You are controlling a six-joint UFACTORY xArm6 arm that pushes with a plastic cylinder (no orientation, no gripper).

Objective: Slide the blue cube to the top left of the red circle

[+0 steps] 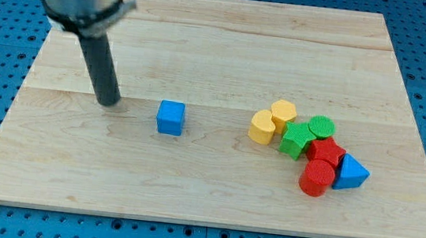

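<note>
The blue cube sits alone near the middle of the wooden board. The red circle is a short red cylinder at the lower right, at the bottom of a cluster of blocks. My tip rests on the board to the left of the blue cube, a short gap away and slightly higher in the view. The rod rises from it to the view's top left.
The cluster at the right holds a yellow heart-like block, a yellow hexagon, a green star-like block, a green circle, a red block and a blue triangle. Blue pegboard surrounds the board.
</note>
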